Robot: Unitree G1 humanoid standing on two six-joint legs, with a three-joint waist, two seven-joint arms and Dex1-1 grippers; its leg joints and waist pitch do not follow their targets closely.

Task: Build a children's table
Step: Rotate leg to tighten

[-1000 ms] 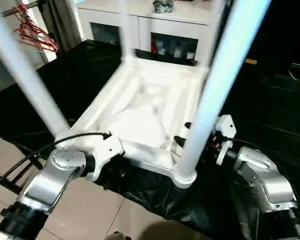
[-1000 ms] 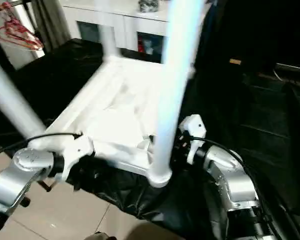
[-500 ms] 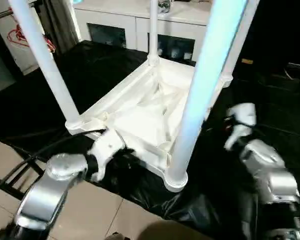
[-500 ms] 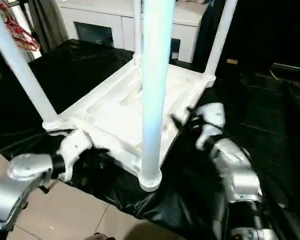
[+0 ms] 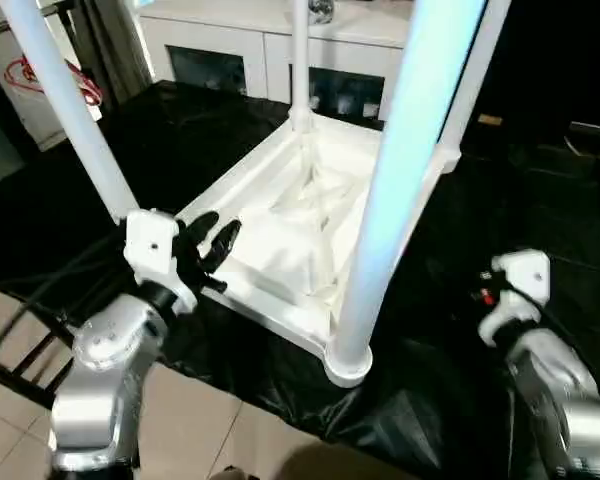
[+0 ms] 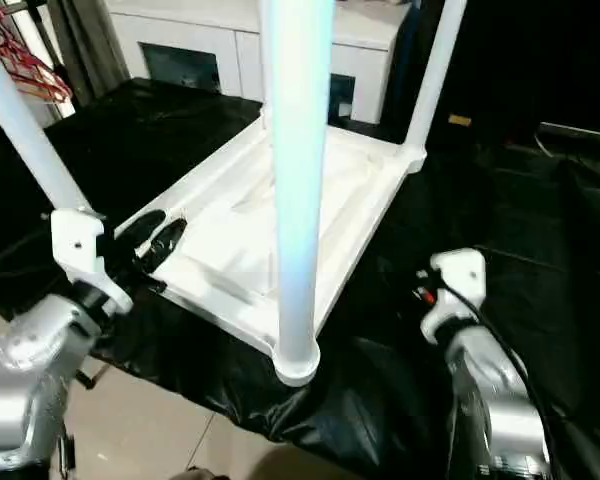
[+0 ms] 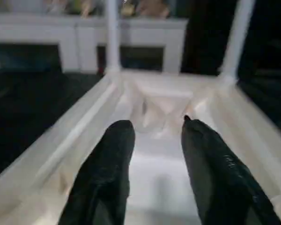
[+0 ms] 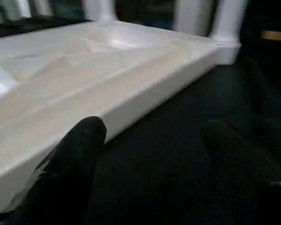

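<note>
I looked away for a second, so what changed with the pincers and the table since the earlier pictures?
Both pincers drew back from the upside-down white plastic table: the left pincer left its near rim and now hovers open at the left edge; the right pincer pulled away over the black cloth, open. The table turned clockwise, four legs standing.

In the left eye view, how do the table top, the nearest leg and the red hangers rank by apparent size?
1. table top
2. nearest leg, though it stands closest to the camera, so these two are unsure
3. red hangers, clearly smallest
</note>
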